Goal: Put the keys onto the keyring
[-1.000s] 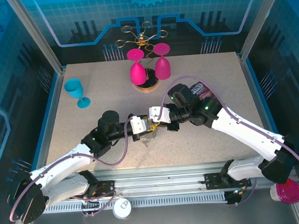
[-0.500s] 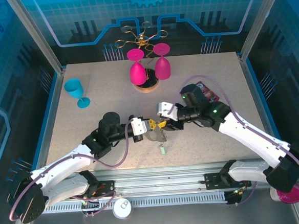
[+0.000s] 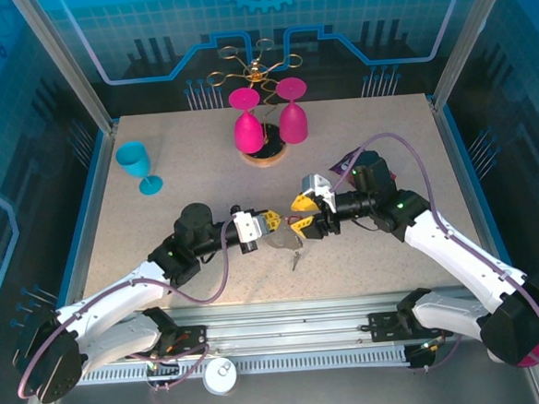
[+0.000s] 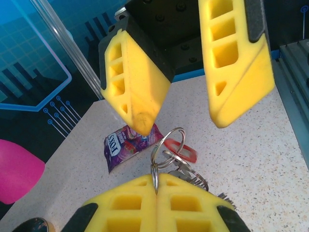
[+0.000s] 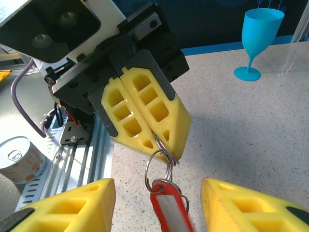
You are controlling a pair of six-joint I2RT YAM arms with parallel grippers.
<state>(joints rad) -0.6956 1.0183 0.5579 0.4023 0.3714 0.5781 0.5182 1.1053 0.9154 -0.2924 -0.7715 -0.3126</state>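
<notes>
Left tool (image 4: 155,186) clamped on keyring (image 4: 166,145), keys (image 4: 192,175) dangling, right tool (image 4: 181,123) apart opposite

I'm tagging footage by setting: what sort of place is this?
Most likely a robotics lab test cell, not a home: the left arm and right arm mounted at an aluminium rail, a table boxed in by blue circuit-printed panels, and staged props like the pink goblets.

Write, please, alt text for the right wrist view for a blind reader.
The left gripper, shut, pinches a silvery ring from which a red tag hangs, with the right gripper open around it. A blue goblet stands on the speckled table.
</notes>
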